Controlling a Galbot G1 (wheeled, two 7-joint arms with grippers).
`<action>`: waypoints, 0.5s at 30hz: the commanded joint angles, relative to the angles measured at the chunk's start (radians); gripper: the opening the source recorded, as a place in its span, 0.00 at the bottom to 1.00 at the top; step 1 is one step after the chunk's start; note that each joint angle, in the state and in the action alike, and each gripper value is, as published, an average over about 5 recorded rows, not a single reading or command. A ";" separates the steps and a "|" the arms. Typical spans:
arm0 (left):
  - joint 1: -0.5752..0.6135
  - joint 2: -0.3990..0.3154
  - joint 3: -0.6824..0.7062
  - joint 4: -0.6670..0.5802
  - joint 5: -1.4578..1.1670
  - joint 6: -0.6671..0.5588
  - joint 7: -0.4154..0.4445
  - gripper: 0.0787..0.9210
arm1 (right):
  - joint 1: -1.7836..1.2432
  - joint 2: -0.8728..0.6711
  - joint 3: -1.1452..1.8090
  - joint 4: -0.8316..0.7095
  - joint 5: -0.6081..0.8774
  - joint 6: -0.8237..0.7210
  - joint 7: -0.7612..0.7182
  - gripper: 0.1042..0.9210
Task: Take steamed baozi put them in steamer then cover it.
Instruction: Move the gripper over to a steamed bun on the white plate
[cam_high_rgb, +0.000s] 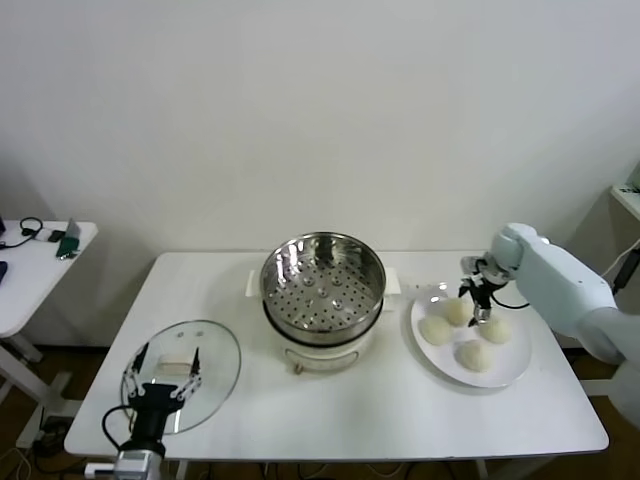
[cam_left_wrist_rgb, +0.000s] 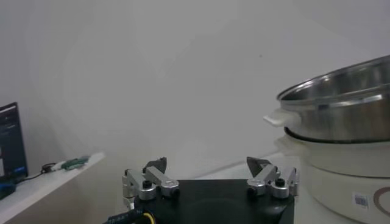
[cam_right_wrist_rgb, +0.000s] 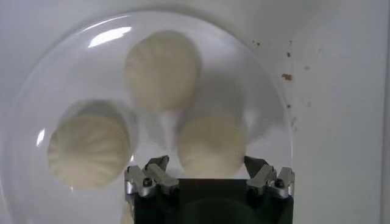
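Several cream-white steamed baozi lie on a white plate (cam_high_rgb: 512, 372) at the right, among them one (cam_high_rgb: 436, 329) on the steamer side and one (cam_high_rgb: 474, 355) nearest the front. My right gripper (cam_high_rgb: 481, 312) hangs open just over them. In the right wrist view a baozi (cam_right_wrist_rgb: 212, 143) sits between its spread fingers, apart from both, with others (cam_right_wrist_rgb: 161, 67) (cam_right_wrist_rgb: 88, 149) beyond. The steel steamer (cam_high_rgb: 322, 285) stands uncovered mid-table, its perforated bottom bare. The glass cover (cam_high_rgb: 215, 350) lies flat at front left. My left gripper (cam_high_rgb: 168, 357) hovers open over the cover's pale handle.
The steamer rests on a white pot base (cam_high_rgb: 325, 352), which the left wrist view shows close by (cam_left_wrist_rgb: 341, 176). A side table (cam_high_rgb: 30, 265) with small items stands far left. A wall runs behind the table, and bare tabletop (cam_high_rgb: 330, 410) lies in front of the steamer.
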 joint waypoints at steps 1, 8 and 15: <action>-0.003 0.000 0.000 0.003 0.012 -0.001 -0.002 0.88 | -0.001 0.034 0.010 -0.044 -0.016 0.008 -0.002 0.88; -0.008 -0.001 -0.001 0.007 0.009 0.002 -0.006 0.88 | -0.001 0.037 0.015 -0.054 -0.030 0.019 -0.012 0.87; -0.006 -0.002 0.001 0.010 0.008 0.007 -0.021 0.88 | 0.001 0.039 0.032 -0.068 -0.044 0.034 -0.015 0.77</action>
